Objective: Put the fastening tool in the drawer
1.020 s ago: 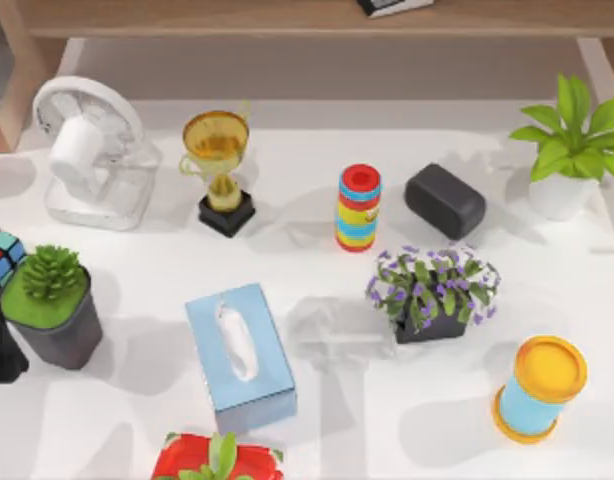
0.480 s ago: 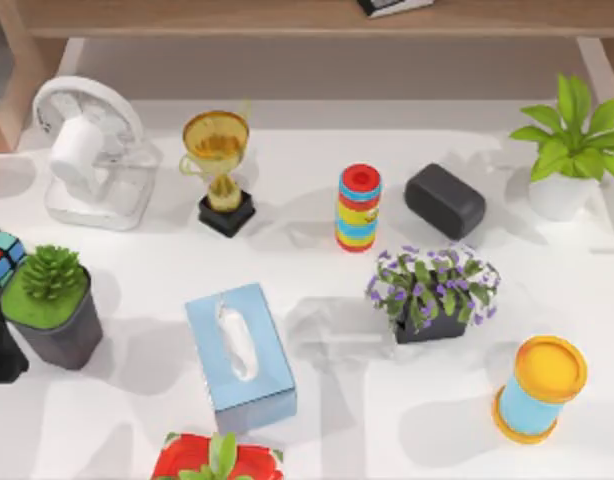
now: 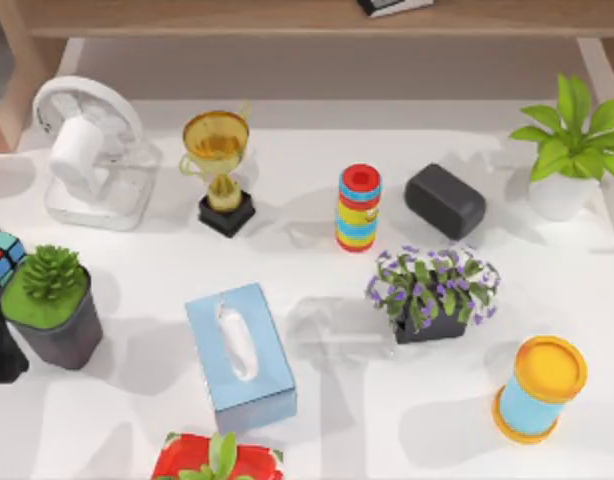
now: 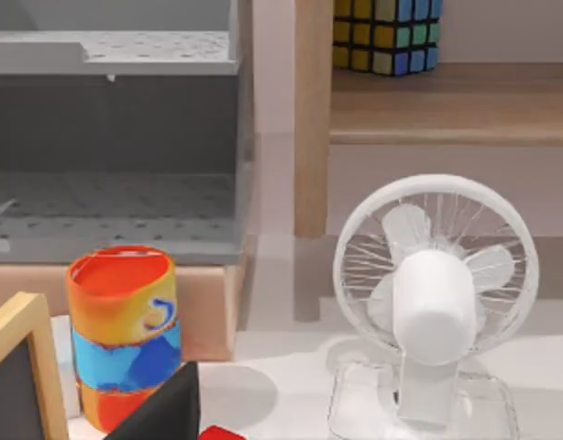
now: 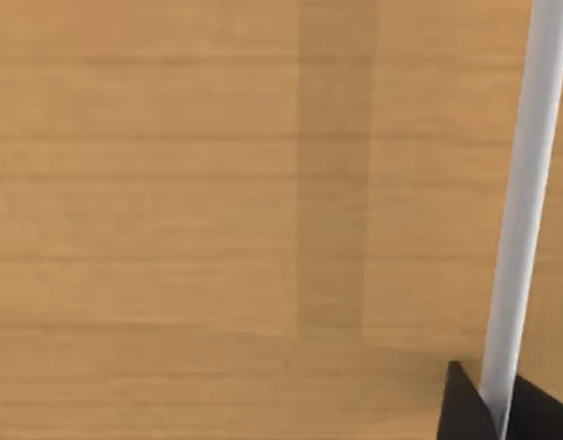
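At the bottom edge of the left wrist view, a sliver of the red fastening tool sits just beside my left gripper; whether it is gripped I cannot tell. I judge this the carry step: next it must go up and over into the grey drawer. My right gripper faces wood, parked, grip unreadable. The tabletop carries one fan, one trophy and four potted plants.

You see a white table under bright light; a wooden shelf runs along its far edge; a wooden post stands behind.
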Available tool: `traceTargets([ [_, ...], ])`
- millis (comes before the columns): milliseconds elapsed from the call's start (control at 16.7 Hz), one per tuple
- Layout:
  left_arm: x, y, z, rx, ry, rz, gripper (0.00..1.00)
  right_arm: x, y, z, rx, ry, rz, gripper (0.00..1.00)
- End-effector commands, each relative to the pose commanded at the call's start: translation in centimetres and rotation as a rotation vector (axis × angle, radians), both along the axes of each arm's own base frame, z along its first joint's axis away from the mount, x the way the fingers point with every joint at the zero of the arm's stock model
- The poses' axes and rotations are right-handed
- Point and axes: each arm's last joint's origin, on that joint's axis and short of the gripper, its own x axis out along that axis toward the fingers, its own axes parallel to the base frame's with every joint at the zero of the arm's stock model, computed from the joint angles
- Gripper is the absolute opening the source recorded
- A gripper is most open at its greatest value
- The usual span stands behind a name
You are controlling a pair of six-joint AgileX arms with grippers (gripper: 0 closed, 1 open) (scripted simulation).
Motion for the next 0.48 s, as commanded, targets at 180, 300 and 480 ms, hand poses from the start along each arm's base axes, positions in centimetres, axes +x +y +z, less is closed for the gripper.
traceTargets([
  [180,0.0,0.0,0.0,0.0,0.0,0.0,1.0,0.0,0.0,0.0,0.0,0.0,0.0,0.0],
  [300,0.0,0.0,0.0,0.0,0.0,0.0,1.0,0.0,-0.1,-0.1,0.005,0.004,-0.003,0.0],
  [480,0.0,0.0,0.0,0.0,0.0,0.0,1.0,1.7,-0.3,-0.1,0.004,0.004,-0.008,0.0],
])
